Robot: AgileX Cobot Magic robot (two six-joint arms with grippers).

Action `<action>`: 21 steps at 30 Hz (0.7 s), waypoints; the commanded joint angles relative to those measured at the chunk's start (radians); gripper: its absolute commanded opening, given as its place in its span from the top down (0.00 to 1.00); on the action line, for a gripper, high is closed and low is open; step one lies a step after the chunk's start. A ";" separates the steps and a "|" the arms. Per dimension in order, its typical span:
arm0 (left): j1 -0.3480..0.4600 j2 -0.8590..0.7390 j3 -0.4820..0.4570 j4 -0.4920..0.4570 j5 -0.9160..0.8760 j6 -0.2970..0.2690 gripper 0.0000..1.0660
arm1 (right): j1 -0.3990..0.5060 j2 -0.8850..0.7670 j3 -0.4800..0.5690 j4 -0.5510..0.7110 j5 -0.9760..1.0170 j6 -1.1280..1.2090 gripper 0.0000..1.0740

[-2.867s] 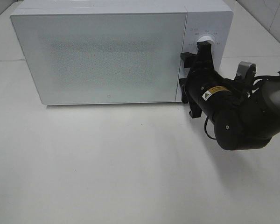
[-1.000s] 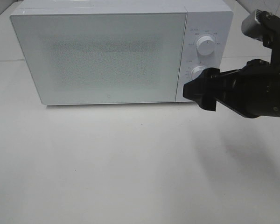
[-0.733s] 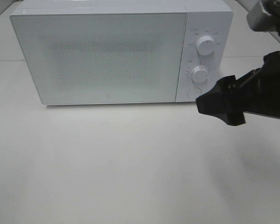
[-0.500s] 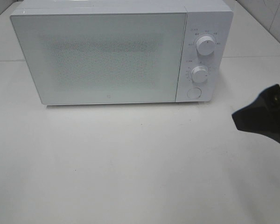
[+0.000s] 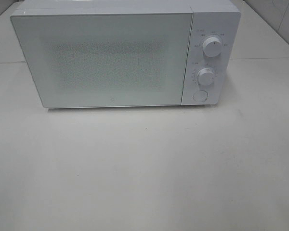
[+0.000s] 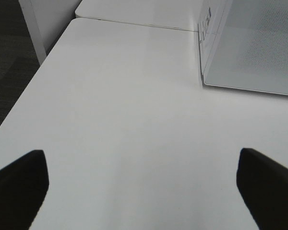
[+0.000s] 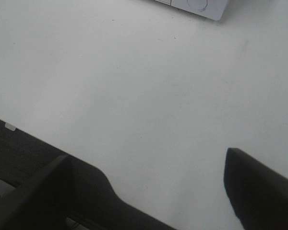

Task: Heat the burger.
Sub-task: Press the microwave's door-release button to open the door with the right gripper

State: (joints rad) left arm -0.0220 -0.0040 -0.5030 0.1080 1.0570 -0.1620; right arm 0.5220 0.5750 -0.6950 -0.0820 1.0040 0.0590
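Notably, no burger shows in any view. The microwave [image 5: 111, 57] stands at the back of the table [image 5: 144, 168] with its frosted door [image 5: 106, 60] shut flat. If the burger is inside, as I judge likely, the panel hides it.

- Left gripper [image 6: 144, 189]: fingers spread wide, nothing between them, hovering over bare table near the oven's left front corner.
- Right gripper [image 7: 149, 177]: fingers also well apart and empty, low near the table's front edge, with the round button [image 7: 198, 4] far off at the frame's rim.
- Neither arm appears in the high view.

Controls: upper knob [image 5: 211, 46], lower knob [image 5: 206, 76] and round button [image 5: 199, 95] in a column on the right panel (pointer positions too small to read).

Step in hand, by my reading: standing clear while the oven does its work, or just short of setting a dial. To do it well:
- Keep both grippers off the door's swing path.
- If a knob needs turning, come at it square with the right gripper.
- Close lightly on the rim and rotate about the knob's own axis.
- Avoid pushing inward, since the oven could slide on the smooth table.
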 commanded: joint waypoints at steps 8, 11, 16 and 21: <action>-0.007 -0.021 0.000 -0.004 -0.013 -0.003 0.06 | -0.040 -0.244 0.022 -0.077 0.070 0.021 0.29; -0.007 -0.021 0.000 -0.004 -0.013 -0.003 0.06 | -0.092 -0.283 0.022 -0.093 0.062 0.020 0.29; -0.007 -0.021 0.000 -0.004 -0.013 -0.003 0.06 | -0.198 -0.388 0.033 -0.098 0.031 0.039 0.29; -0.007 -0.021 0.000 -0.004 -0.013 -0.003 0.06 | -0.283 -0.466 0.094 -0.074 0.012 0.067 0.29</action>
State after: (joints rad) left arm -0.0220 -0.0040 -0.5030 0.1080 1.0570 -0.1620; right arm 0.2660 0.1350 -0.6170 -0.1680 1.0270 0.1130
